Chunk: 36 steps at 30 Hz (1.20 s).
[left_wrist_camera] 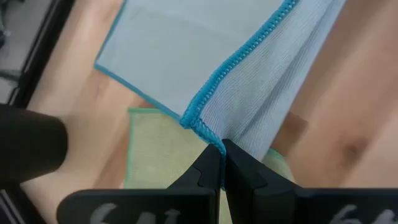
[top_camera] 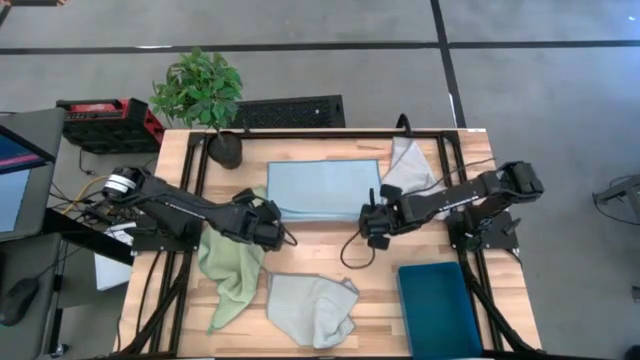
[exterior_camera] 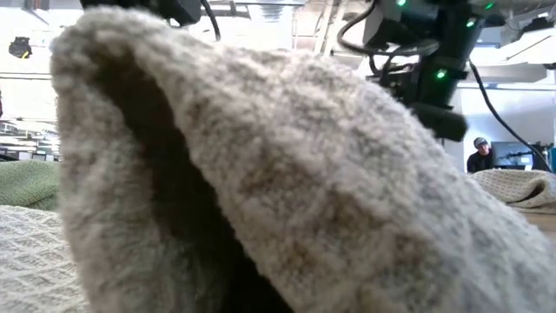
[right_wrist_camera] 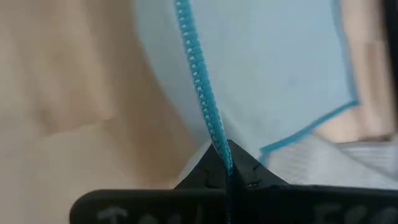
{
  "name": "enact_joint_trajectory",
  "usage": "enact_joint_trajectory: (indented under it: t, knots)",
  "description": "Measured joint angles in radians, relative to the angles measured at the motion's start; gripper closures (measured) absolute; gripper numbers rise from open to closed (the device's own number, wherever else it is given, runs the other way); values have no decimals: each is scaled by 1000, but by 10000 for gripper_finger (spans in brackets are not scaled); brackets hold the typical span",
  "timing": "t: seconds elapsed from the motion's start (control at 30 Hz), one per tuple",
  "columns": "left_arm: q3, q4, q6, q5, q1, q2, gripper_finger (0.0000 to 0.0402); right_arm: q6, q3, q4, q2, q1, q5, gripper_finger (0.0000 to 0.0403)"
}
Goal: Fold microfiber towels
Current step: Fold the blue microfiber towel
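Blue towel (top_camera: 325, 186) pinched at both near corners, near edge lifted off the table.

Left gripper (top_camera: 268, 222) clamped on the blue towel's stitched edge at its left near corner; right gripper (top_camera: 374, 222) clamped likewise at the right near corner, seen close in both wrist views (left_wrist_camera: 221, 158) (right_wrist_camera: 227, 163). Green towel (top_camera: 232, 268) crumpled under and beside the left gripper. One grey towel (top_camera: 312, 305) bunched near the front edge, just left of the teal bin (top_camera: 438, 305); another grey towel (top_camera: 408, 165) heaped at the blue towel's right far corner. Potted plant (top_camera: 205, 95) at the table's (top_camera: 330, 262) far left.
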Motion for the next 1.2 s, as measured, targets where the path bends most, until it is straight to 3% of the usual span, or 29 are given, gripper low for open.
enact_joint_trajectory:
  t: [0.57,0.8,1.2]
  knots:
    - [1,26,53,-66,252,46,401,-284,0,230,0,-310,22,397]
    - [1,119,160,-95,317,100,401,-361,0,265,0,-372,22,397]
    - [1,171,191,-132,408,99,401,-382,0,365,0,-469,18,397]
